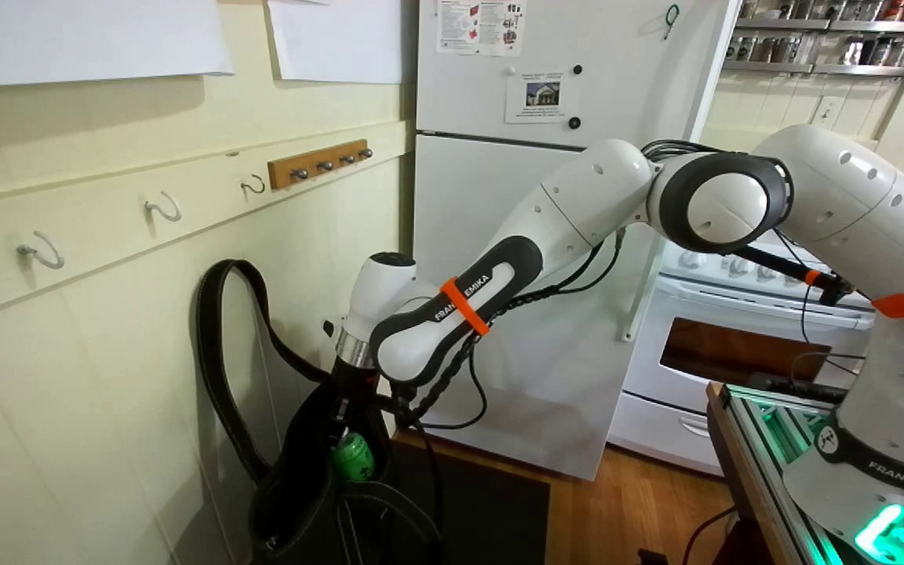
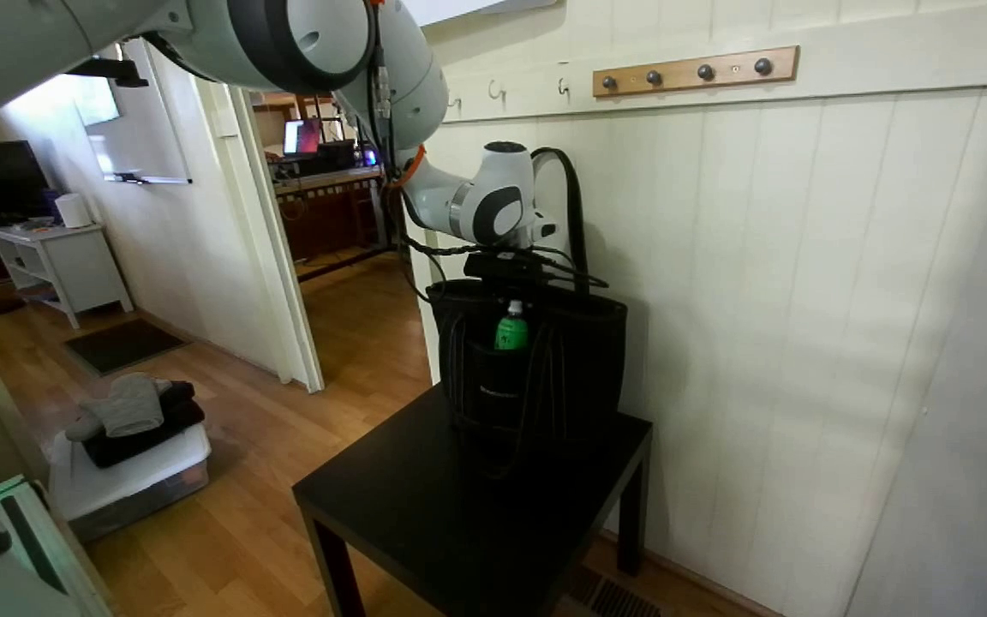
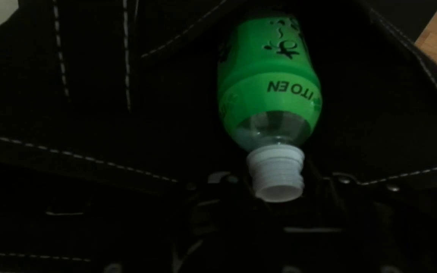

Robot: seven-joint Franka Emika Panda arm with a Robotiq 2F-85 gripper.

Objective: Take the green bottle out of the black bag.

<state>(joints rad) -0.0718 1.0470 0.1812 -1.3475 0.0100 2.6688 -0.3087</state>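
Note:
The green bottle (image 2: 511,331) stands upright in the front pocket of the black bag (image 2: 583,360). Its upper part shows in an exterior view (image 1: 353,457) and its label, clear shoulder and white neck in the wrist view (image 3: 271,94). The bag (image 1: 295,510) also shows in an exterior view. My gripper (image 1: 342,420) points down at the bag's top, right above the bottle. In the wrist view my dark gripper (image 3: 280,180) looks open, with a fingertip on each side of the white neck and gaps between. The fingers are very dark against the bag.
The bag stands on a small black table (image 2: 459,514) close to the panelled wall (image 2: 768,300). A long strap (image 1: 211,345) loops up beside my wrist. Loose cables (image 1: 475,392) hang from my arm by the bag. A white fridge (image 1: 530,337) stands behind my arm.

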